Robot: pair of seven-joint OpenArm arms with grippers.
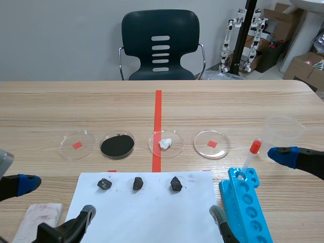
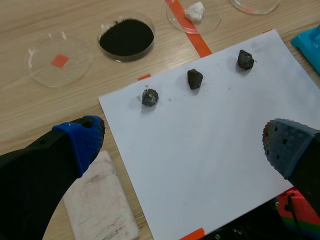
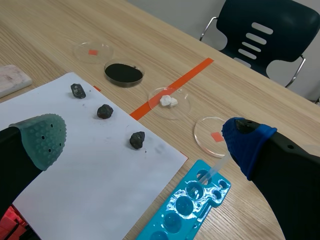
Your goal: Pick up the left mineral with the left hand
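- My left pincer point(image 2: 182, 142) hangs spread wide and empty over the near part of the white paper point(image 2: 210, 165). A worn white block point(image 2: 97, 200) lies just beside the sheet, by my blue-padded finger.
- My right pincer point(image 3: 144, 135) is spread and empty too, above the sheet's right edge and the blue rack point(image 1: 245, 207).
- The left mineral point(image 2: 149, 97) lies on the paper near its far left corner, ahead of my left pincer and untouched.
- The middle mineral point(image 2: 194, 79) and right mineral point(image 2: 245, 59) lie in a row with it.
- Beyond the sheet stand a clear dish point(image 2: 60, 60), a dish of black powder point(image 2: 126, 37) and a dish with a white lump point(image 1: 165, 143).
- Past the table's far edge stands a dark chair point(image 1: 160, 45).
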